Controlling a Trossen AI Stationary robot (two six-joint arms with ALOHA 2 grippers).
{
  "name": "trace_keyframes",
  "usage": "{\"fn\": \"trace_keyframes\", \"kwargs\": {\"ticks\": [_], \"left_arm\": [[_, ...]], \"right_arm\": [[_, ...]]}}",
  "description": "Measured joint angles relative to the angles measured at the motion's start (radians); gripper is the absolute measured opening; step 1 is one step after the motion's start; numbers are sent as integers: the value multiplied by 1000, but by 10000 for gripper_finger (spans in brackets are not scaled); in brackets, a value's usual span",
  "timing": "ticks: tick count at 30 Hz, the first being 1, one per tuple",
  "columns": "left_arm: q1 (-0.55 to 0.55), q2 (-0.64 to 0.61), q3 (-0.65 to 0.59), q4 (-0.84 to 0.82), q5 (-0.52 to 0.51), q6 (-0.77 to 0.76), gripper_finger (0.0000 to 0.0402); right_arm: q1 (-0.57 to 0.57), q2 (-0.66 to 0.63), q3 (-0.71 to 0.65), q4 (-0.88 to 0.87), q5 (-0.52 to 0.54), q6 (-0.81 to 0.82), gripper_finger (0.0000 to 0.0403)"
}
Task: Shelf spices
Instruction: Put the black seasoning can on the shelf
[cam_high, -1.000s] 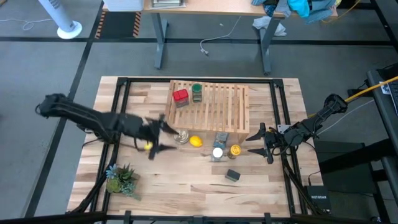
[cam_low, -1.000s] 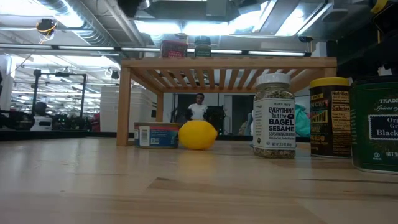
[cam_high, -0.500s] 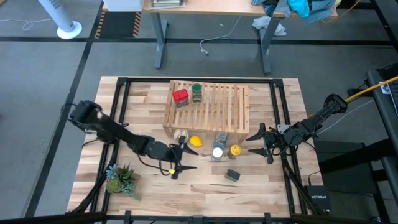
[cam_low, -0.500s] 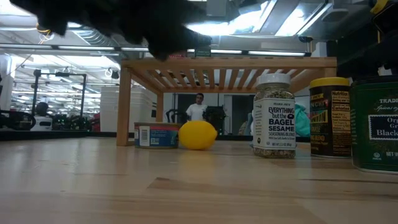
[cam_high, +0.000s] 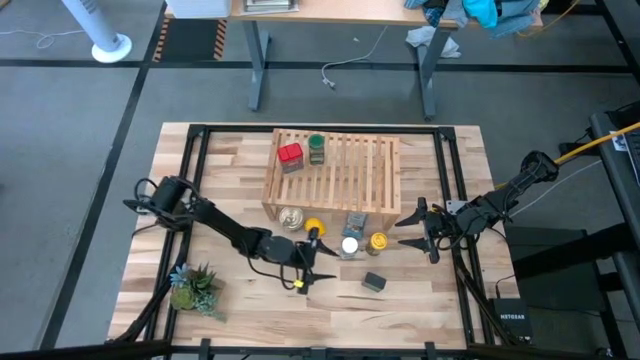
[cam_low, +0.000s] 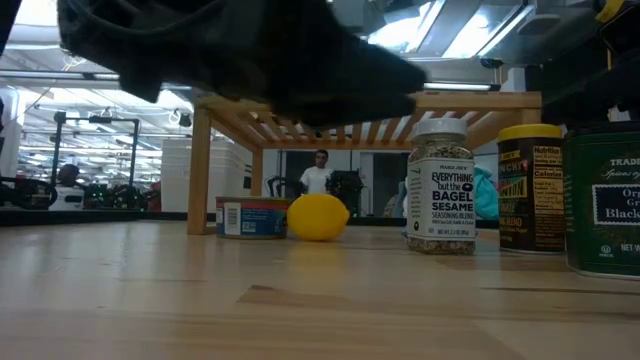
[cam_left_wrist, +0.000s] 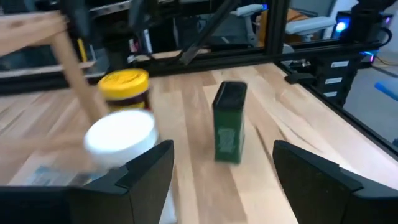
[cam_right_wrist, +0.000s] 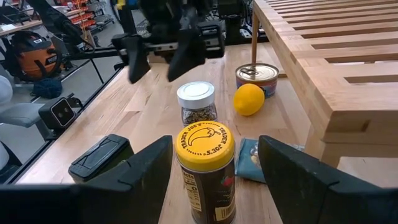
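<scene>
While its fingers gape, the left hand (cam_high: 312, 262) hovers near the white-lidded jar (cam_high: 349, 245).

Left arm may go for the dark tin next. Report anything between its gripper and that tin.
Nothing visible does. The open left gripper faces the dark tin across bare tabletop; the white-lidded jar stands off to one side.
</scene>
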Motion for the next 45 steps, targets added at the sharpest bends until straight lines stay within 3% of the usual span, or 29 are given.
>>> {"fn": "trace_keyframes", "kwargs": {"ticks": [6,14,24,35,45], "left_arm": [[-1,71,113,-4,70,18,266],[24,118,197,-59,81,53,266],[43,118,207,-78,105,16,266],[-6,118,207,-78,118,27,266],[-1,117,207,-70,117,48,266]], "right_arm": [[0,0,0,0,0,0,244],[0,0,0,2,0,-1,244],[0,0,0,0,0,-2,244],[0,0,0,11,-1,-1,244],[0,26,0,157,-213,5,244]]}}
